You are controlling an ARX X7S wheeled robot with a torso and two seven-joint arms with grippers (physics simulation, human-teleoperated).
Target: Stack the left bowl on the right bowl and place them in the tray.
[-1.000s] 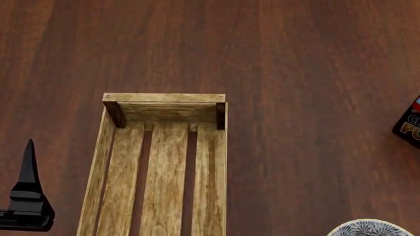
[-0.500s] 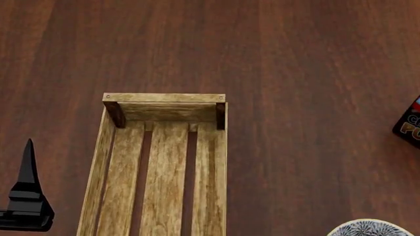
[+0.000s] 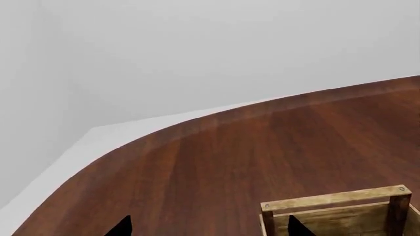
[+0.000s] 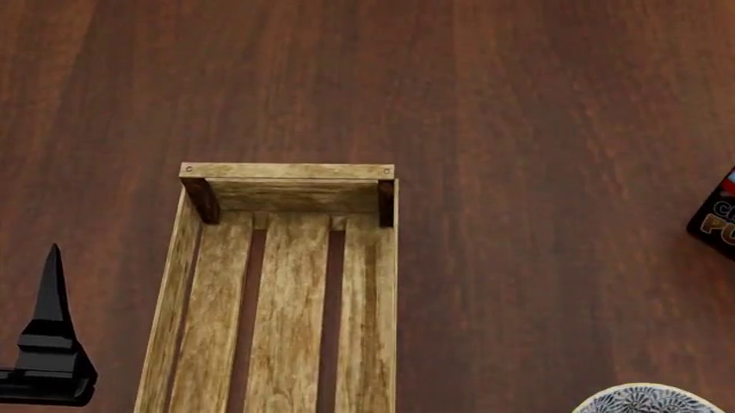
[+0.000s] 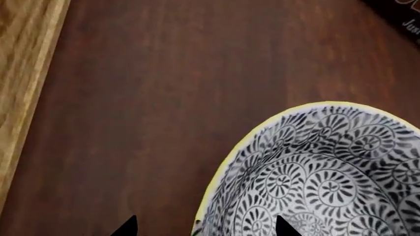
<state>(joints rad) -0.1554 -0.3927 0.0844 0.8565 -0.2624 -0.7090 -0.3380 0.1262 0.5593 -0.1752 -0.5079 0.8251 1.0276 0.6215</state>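
Tray (image 4: pixel 275 292) lies lengthwise on the dark wood counter (image 4: pixel 540 129), left of centre, nothing in it. Patterned bowl (image 5: pixel 315 177) sits on the counter well right of the tray, at the near edge; printed box (image 4: pixel 714 215) at far right. Left pincer (image 3: pixel 203 231) spread wide beside the tray's left side, holding nothing; right pincer (image 5: pixel 203 231) spread over the bowl's rim, not gripping.

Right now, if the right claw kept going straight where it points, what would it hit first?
Probably the patterned bowl: its yellow rim sits between the right claw tips. Depth is unclear.
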